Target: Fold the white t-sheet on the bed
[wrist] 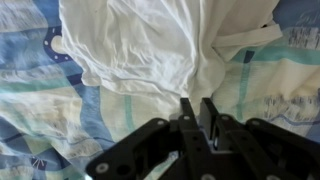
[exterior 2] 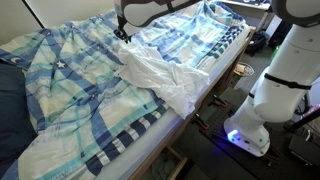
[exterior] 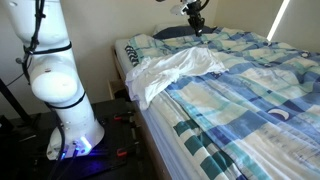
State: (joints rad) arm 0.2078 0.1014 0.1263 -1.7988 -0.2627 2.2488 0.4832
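A white t-shirt (exterior: 170,70) lies crumpled on the blue and white checked bed sheet (exterior: 250,90), and part of it hangs over the bed's edge. It also shows in the other exterior view (exterior 2: 160,72) and fills the top of the wrist view (wrist: 150,45). My gripper (wrist: 197,106) hovers above the bed just past the shirt's far edge, with its fingers close together and nothing between them. It shows in both exterior views (exterior: 197,30) (exterior 2: 122,36).
A dark pillow (exterior: 172,32) lies at the head of the bed by the wall. The robot's white base (exterior: 70,110) stands on a black mount beside the bed (exterior 2: 265,100). The checked sheet (exterior 2: 70,80) is rumpled across the mattress.
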